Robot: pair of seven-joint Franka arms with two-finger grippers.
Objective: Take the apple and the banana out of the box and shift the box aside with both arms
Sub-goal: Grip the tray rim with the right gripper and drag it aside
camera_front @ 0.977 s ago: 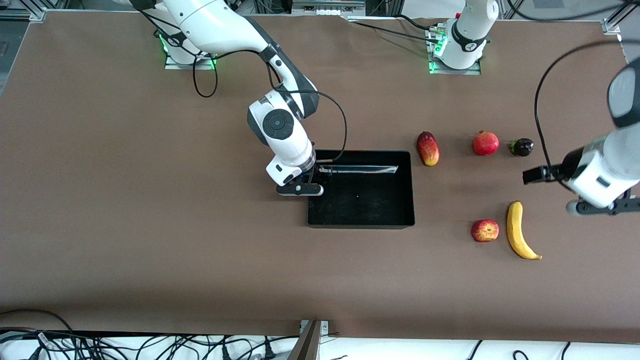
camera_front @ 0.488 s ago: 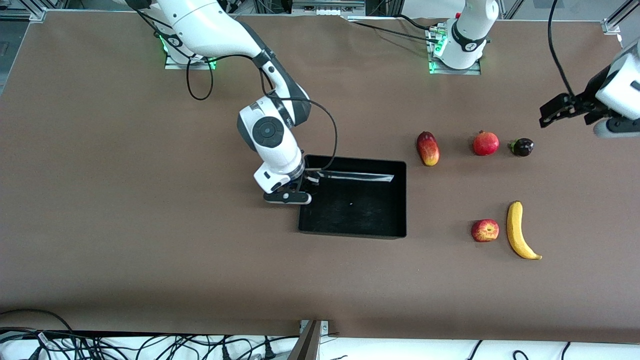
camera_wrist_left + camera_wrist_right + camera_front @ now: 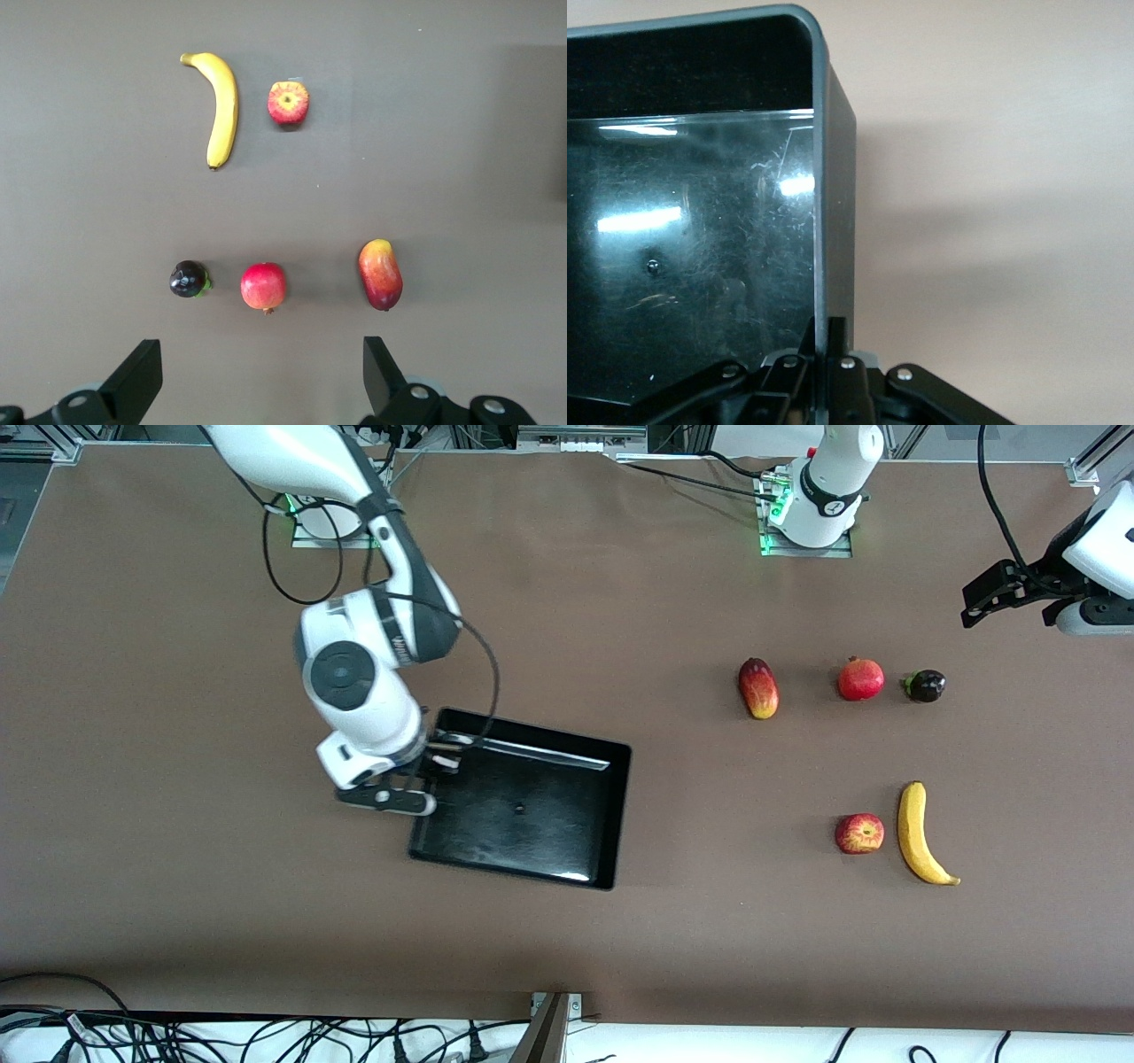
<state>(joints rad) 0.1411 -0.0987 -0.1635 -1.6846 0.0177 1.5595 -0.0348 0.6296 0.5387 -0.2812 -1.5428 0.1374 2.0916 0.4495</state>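
Front view shows the right claw (image 3: 431,766) pinching the short wall of the black box (image 3: 523,815), the wall that faces the right arm's end of the bench (image 3: 177,921). In the right wrist view the right claw (image 3: 824,341) has its fingers (image 3: 835,341) pressed together on that thin wall, one on each side of it, with the glossy floor of the box (image 3: 691,248) beside them. The box sits slightly skewed to the bench edges, about midway between the bases' edge and the front camera's edge, toward the right arm's end.

Toward the left arm's end, the apple (image 3: 859,833) and the banana (image 3: 920,834) lie just beside each other without touching, the banana closer to that end. Farther from the front camera than these two runs a row of three: a mango (image 3: 758,688), a pomegranate (image 3: 861,679) and a small dark fruit (image 3: 926,685), each apart from the next.

The left claw (image 3: 992,598) hangs in the air over bare bench near the left arm's end, close to the corner by the bases' edge. In the left wrist view the left claw (image 3: 261,376) is spread wide, holding nothing, with the banana (image 3: 220,106), the apple (image 3: 289,103), the mango (image 3: 380,274), the pomegranate (image 3: 264,286) and the dark fruit (image 3: 188,279) all below it.
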